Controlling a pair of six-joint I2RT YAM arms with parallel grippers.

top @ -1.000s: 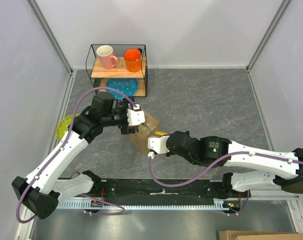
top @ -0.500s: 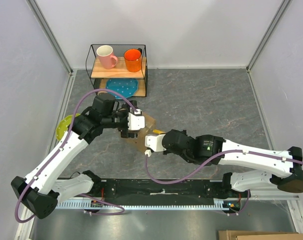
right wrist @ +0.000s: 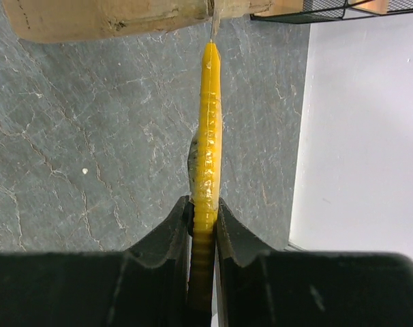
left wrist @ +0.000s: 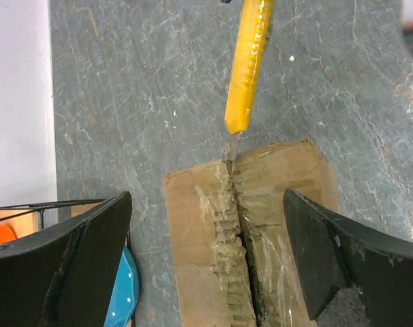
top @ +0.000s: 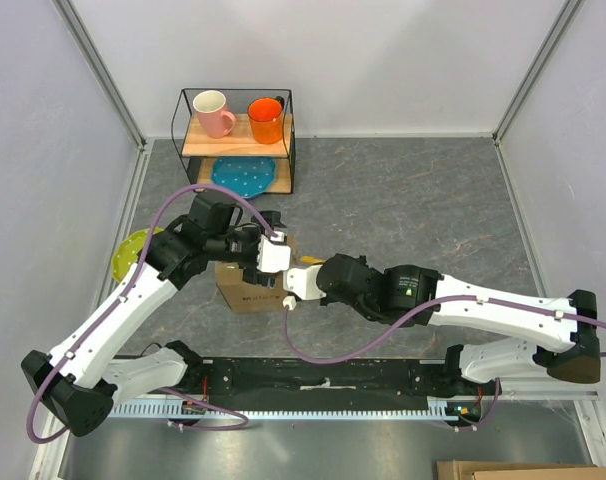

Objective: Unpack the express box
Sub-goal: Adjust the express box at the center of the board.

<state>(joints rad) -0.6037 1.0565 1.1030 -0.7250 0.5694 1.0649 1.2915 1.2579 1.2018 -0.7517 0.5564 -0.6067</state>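
Observation:
The express box (top: 241,288) is a brown carton on the grey floor, with small dark print on its near side. In the left wrist view its top (left wrist: 193,231) shows a taped seam with torn, ragged edges. My left gripper (top: 266,254) is open above the box, one finger (left wrist: 63,272) on each side of it. My right gripper (top: 301,282) is shut on a yellow utility knife (right wrist: 208,129). The knife (left wrist: 249,61) points at the box, its blade tip at the far end of the seam. The box edge shows at the top of the right wrist view (right wrist: 104,17).
A black wire rack (top: 288,130) at the back holds a pink mug (top: 213,112) and an orange mug (top: 266,118), with a teal dotted plate (top: 245,173) below. A yellow-green plate (top: 131,250) lies by the left wall. White walls enclose the floor.
The box has moved left and nearer, now square to the view with its printed side showing. My right gripper has followed leftward with the knife. My left gripper has shifted slightly nearer over the box.

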